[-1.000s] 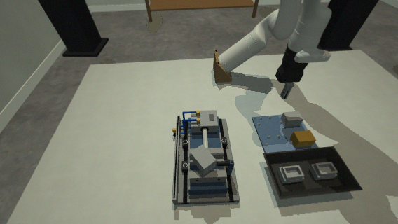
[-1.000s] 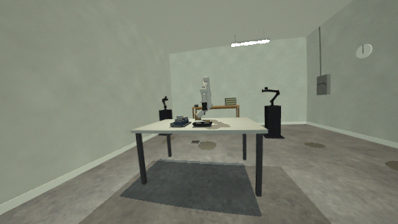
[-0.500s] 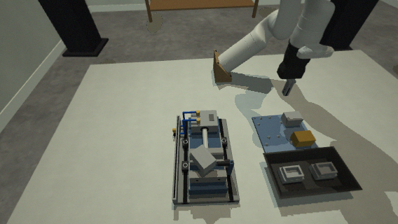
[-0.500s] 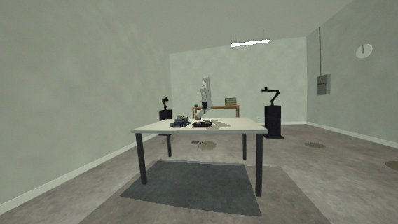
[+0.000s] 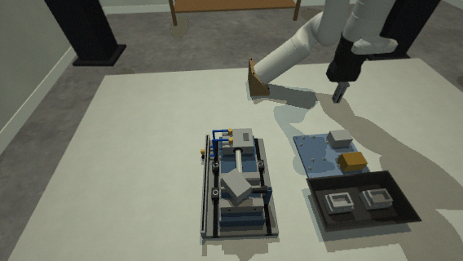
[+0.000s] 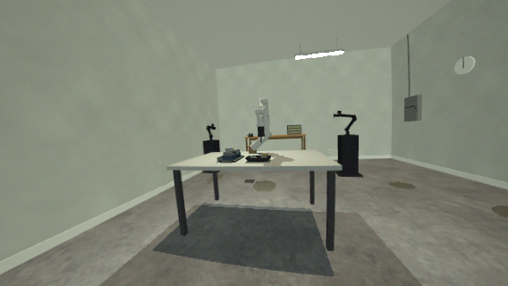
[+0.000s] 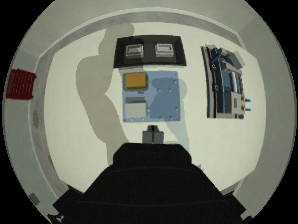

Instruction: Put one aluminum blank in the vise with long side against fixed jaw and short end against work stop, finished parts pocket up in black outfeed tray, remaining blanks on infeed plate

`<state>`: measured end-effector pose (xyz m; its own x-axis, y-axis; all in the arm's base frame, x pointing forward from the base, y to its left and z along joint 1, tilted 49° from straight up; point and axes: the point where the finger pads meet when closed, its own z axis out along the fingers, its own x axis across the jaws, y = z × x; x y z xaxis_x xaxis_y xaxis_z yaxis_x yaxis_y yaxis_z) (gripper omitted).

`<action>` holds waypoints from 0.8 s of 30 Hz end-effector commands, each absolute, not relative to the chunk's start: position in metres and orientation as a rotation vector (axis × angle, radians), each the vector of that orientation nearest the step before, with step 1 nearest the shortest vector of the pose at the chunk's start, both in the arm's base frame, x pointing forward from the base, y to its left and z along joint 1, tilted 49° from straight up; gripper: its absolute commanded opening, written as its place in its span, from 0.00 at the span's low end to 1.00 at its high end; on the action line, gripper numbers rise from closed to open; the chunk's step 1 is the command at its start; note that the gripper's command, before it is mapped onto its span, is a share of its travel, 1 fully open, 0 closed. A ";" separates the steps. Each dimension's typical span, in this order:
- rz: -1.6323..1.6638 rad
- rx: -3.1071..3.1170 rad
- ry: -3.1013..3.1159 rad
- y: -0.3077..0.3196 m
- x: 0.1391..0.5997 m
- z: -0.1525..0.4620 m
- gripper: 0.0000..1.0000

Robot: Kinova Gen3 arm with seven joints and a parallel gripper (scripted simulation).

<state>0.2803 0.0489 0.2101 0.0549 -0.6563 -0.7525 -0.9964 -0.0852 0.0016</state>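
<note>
Where gray blank point(image 5: 236, 184) point(image 7: 238, 60) askew, bars hidden.

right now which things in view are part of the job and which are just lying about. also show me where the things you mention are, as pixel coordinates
Job: vise point(image 5: 241, 209) point(image 7: 234, 100), gray blanks, brass blank point(image 5: 353, 161) point(image 7: 135, 81), infeed plate point(image 5: 303, 157) point(image 7: 167, 102), finished parts, outfeed tray point(image 5: 368, 224) point(image 7: 151, 63), gripper point(image 5: 337, 101) point(image 7: 152, 131)

Just about: wall clock point(image 6: 464, 65), brown bench point(image 5: 234, 5) point(image 6: 282, 136)
</note>
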 end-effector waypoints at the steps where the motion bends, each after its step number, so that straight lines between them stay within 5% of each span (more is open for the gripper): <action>1: 0.807 -1.788 1.662 0.041 0.284 0.215 0.00; 19: 0.807 -1.788 1.661 0.032 0.286 0.223 0.00; 24: 0.810 -1.785 1.654 0.033 0.323 0.229 0.00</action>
